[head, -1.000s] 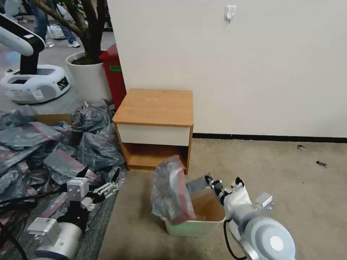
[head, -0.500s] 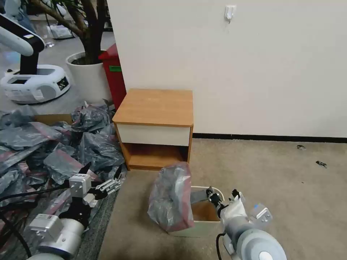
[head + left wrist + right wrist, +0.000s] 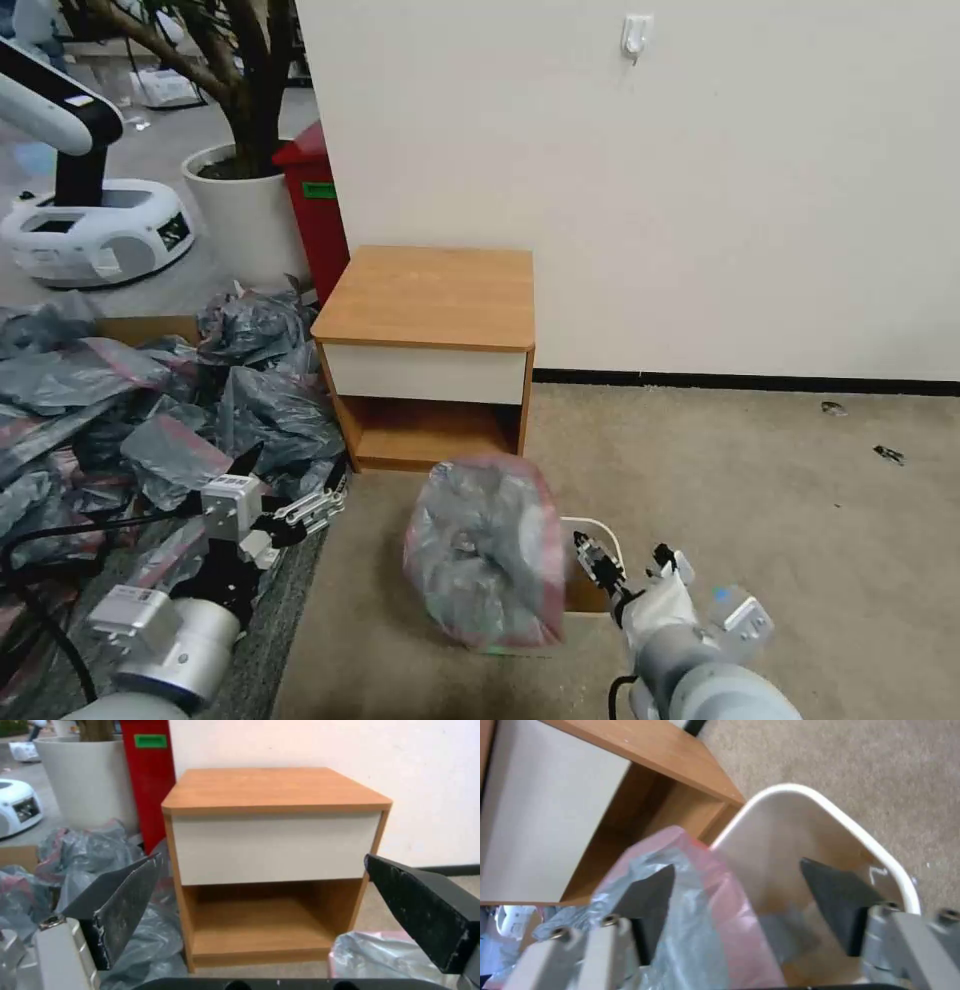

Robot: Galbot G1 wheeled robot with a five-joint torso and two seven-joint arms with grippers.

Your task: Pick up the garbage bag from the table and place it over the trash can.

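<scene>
Standing on beige carpet (image 3: 760, 480) – trash can (image 3: 592, 530) | white wall (image 3: 700, 180) behind

A plain off-white wall (image 3: 700, 200) fills the back, with a small white fitting (image 3: 635, 35) mounted high on it and a dark skirting strip (image 3: 750, 381) along its foot. The floor is beige carpet (image 3: 760, 480) with a few dark scraps (image 3: 888, 455) lying on it. At the wall's left end stand a tall red bin (image 3: 318, 200) and a white planter (image 3: 240, 205) holding a tree, above a heap of dark grey bags (image 3: 150, 400)
</scene>
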